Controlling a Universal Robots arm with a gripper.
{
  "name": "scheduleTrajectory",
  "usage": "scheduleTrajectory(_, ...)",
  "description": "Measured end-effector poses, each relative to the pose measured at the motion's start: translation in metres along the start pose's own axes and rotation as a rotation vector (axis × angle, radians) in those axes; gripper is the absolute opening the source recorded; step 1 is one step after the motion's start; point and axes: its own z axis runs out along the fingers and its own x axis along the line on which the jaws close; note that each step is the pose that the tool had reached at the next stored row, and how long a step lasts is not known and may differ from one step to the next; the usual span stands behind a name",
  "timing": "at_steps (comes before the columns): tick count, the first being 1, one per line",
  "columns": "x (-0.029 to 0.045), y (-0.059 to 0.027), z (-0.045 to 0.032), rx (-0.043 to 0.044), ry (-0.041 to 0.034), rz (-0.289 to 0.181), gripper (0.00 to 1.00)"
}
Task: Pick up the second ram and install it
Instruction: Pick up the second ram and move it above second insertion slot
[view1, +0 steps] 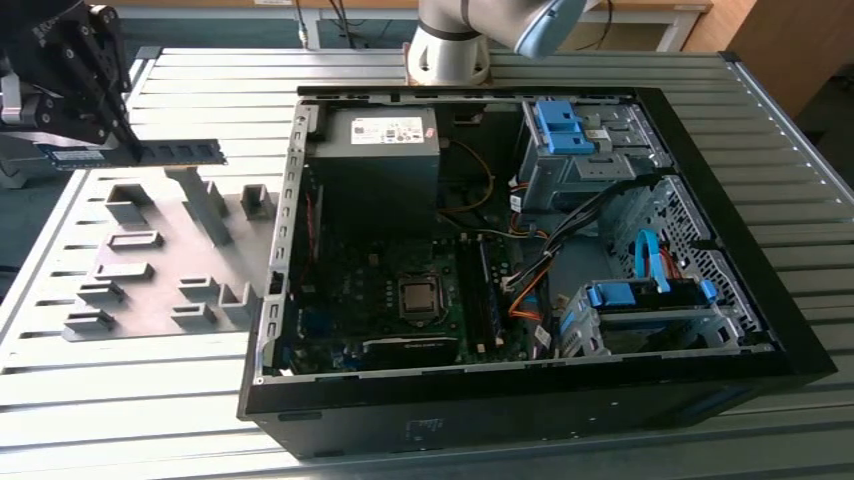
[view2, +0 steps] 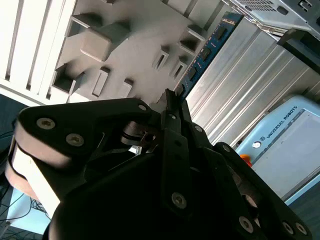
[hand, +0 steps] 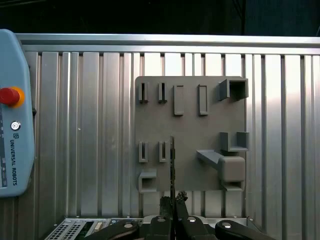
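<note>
In the exterior view my gripper (view1: 118, 152) hangs at the far left, above the grey fixture plate (view1: 160, 265). It is shut on the middle of the second ram (view1: 174, 152), a dark green stick that juts out level toward the open computer case (view1: 534, 250). In the second wrist view the ram (view2: 205, 52) runs away from the fingertips (view2: 172, 102) over the plate. The first wrist view has the ram (hand: 172, 160) edge-on, a thin line above the plate's blocks, with the gripper (hand: 173, 201) closed around its middle.
The case lies open on the slatted metal table (view1: 120, 400), with the motherboard (view1: 400, 300), power supply (view1: 380, 150) and blue drive-bay clips (view1: 561, 125) exposed. Grey fixture blocks (view1: 207, 205) stand up from the plate. A teach pendant (hand: 12, 115) lies beside the plate.
</note>
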Motion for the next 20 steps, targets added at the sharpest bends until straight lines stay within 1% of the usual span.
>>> scheduleTrajectory(14,-0.0001,-0.0064,-0.0001,-0.0001,0.0000,0.000,0.14)
scheduleTrajectory(15,-0.0001,-0.0118,-0.0002,0.0000,0.0000,0.000,0.14)
scheduleTrajectory(20,-0.0002,-0.0140,-0.0002,-0.0001,0.0000,0.000,0.14)
